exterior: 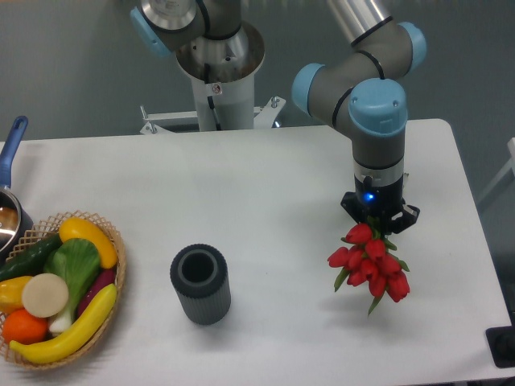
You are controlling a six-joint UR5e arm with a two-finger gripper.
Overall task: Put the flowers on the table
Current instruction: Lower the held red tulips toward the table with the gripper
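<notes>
- Gripper points straight down, clamped on the tulip bunch at the stem end.
- Blooms hang directly below the fingers, tilted toward the camera, at the white table's right side; contact with the surface cannot be told.
- Grey cup well apart, left.

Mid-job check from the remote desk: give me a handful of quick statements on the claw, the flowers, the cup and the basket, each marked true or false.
1. The flowers hang below the claw at the right side of the table. True.
2. The grey cup lies tipped on its side. False: it stands upright, its opening facing up.
3. The wicker basket of vegetables sits at the table's left edge. True.
4. The flowers are inside the grey cup. False: they are well to the right of it, at the claw.
5. A blue-handled pot is partly visible at the far left. True.
</notes>
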